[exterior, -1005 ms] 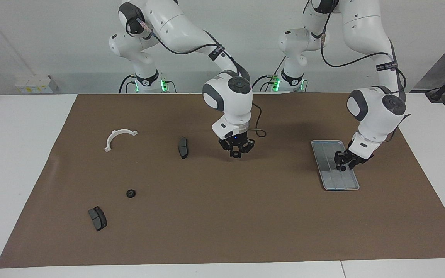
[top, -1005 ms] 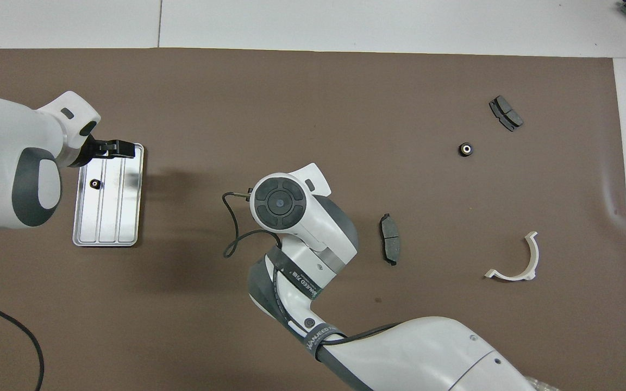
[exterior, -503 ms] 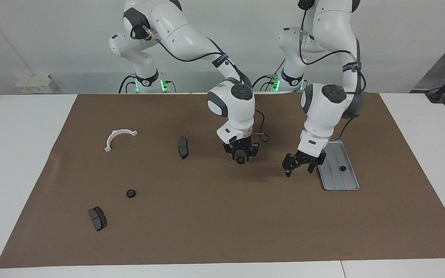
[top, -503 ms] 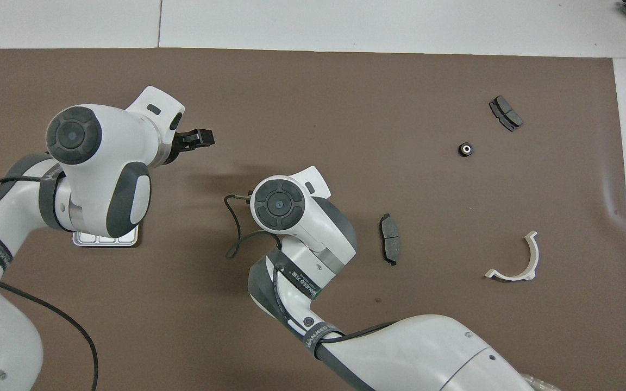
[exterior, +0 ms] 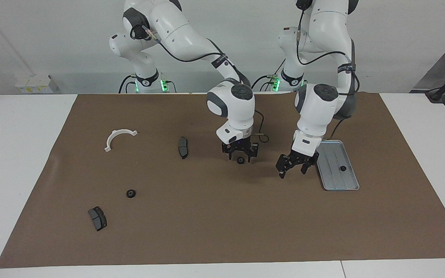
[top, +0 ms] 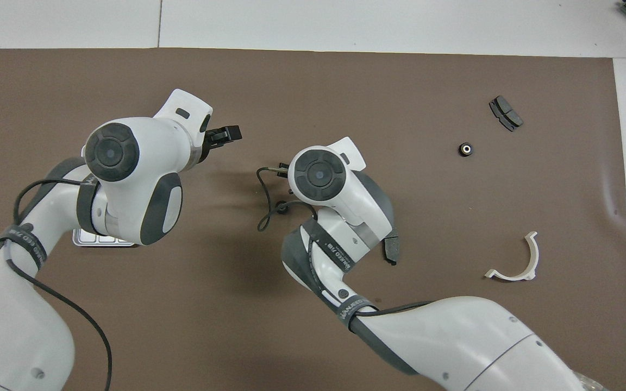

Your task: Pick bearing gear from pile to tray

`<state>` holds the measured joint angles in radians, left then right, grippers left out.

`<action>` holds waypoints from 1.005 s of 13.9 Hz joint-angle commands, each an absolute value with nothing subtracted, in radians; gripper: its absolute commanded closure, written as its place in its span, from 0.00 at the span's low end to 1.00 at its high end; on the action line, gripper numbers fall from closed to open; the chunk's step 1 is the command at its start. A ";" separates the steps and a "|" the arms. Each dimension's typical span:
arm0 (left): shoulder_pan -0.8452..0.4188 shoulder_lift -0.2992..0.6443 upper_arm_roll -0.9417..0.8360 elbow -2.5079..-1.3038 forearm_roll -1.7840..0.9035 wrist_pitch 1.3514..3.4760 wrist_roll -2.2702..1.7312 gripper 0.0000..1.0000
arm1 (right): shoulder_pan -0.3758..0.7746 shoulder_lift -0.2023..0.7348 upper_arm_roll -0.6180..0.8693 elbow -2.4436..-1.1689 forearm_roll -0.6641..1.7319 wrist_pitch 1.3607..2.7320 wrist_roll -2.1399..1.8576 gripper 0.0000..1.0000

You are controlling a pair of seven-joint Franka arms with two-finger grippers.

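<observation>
My right gripper (exterior: 240, 157) hangs over the middle of the brown mat, open above a small black ring (exterior: 240, 160). In the overhead view it shows beside the hand (top: 318, 174). My left gripper (exterior: 292, 169) is open and empty, over the mat just beside the silver tray (exterior: 332, 178); it also shows in the overhead view (top: 225, 134). One black ring (exterior: 343, 168) lies in the tray. The pile is spread toward the right arm's end: a black ring (exterior: 131, 193), two dark brake pads (exterior: 183, 147) (exterior: 97, 218) and a white curved bracket (exterior: 119, 137).
The brown mat (exterior: 214, 224) covers most of the white table. In the overhead view my left arm covers nearly all of the tray (top: 87, 239), and my right arm partly covers one pad (top: 390, 251). A loose cable (top: 267, 209) loops from the right wrist.
The left gripper opened the rest of the way and swung off the tray toward the table's middle. The right gripper, now open above a ring, shifted slightly toward the tray.
</observation>
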<state>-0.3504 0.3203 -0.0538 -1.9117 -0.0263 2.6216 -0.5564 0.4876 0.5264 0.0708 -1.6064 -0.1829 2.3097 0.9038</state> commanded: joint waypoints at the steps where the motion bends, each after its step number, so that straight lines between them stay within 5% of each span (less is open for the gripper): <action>1: -0.463 0.353 -0.034 -1.914 -0.037 2.663 -0.600 0.09 | 0.393 0.355 0.086 -1.781 -0.183 2.315 0.797 0.00; 5: -0.547 0.370 -0.031 -1.927 -0.003 2.597 -0.584 0.21 | 0.275 0.270 0.086 -1.804 -0.150 2.257 0.645 0.00; 14: -0.578 0.354 -0.032 -1.993 0.080 2.522 -0.532 0.42 | 0.043 0.241 0.084 -1.782 -0.029 2.218 0.214 0.00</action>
<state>-0.5594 0.3803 -0.0508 -1.9655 0.0586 2.5374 -0.5414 0.0916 0.2494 0.0703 -1.7692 -0.0648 2.2152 0.3066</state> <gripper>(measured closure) 0.374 0.000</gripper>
